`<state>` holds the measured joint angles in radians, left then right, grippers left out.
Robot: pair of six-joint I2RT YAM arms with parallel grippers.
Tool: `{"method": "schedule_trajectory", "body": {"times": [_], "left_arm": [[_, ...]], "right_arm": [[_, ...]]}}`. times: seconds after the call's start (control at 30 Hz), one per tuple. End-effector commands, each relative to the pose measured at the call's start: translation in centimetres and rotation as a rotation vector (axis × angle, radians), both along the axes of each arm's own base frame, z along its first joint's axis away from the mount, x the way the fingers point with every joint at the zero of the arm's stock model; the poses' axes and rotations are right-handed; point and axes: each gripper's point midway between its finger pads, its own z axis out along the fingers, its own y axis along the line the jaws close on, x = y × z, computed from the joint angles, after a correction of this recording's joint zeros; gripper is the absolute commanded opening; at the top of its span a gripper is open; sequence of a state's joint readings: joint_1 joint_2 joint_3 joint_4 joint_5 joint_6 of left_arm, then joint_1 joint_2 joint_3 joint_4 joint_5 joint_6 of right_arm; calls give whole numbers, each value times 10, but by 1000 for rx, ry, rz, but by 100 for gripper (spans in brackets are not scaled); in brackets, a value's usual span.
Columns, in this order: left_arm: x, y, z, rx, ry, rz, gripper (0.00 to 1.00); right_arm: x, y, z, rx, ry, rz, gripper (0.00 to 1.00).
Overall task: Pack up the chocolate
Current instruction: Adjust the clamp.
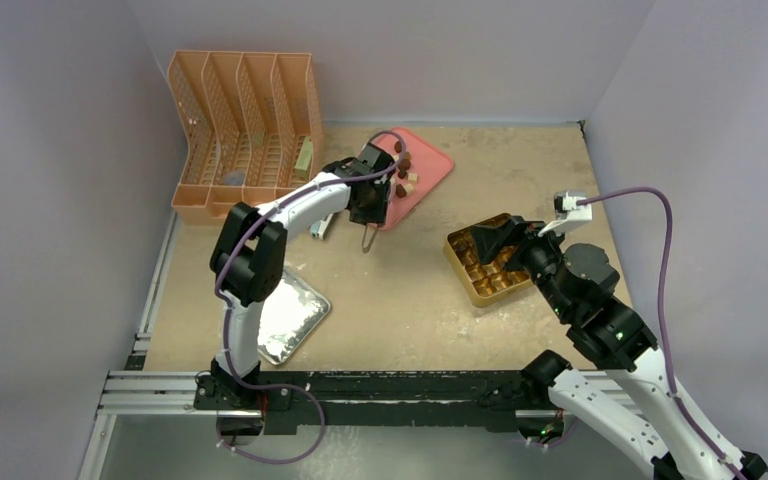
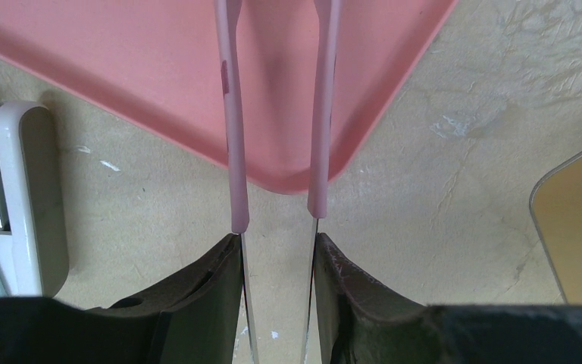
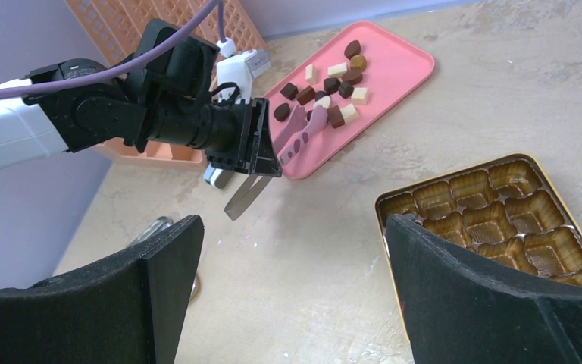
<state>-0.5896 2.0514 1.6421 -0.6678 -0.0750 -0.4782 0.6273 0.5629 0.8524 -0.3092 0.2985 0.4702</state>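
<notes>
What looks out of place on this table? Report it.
Nothing spilled or damaged. The only oddity: a white stapler-like tool lying beside the pink plastic tray, unrelated to the packing job.

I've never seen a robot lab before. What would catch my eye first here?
Probably the pink tray at the back, scattered with dark, reddish and cream chocolate. The left gripper holds pink-tipped tongs over it, while a gold gridded box, visible cells empty, sits by the open right gripper.
</notes>
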Motion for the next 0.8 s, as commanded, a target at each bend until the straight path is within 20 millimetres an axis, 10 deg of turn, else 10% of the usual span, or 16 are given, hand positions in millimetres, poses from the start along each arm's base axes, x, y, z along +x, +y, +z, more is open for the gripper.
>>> {"method": "schedule_trajectory", "body": {"times": [0.0,0.77], "left_arm": [[23,-5,21,-38,-78,-2,37],[8,1,43,-68,-86,-7,28]], "right_arm": [[5,-1,11,13,-38,-15,92],[7,2,6,13,-24,-9,92]]}}
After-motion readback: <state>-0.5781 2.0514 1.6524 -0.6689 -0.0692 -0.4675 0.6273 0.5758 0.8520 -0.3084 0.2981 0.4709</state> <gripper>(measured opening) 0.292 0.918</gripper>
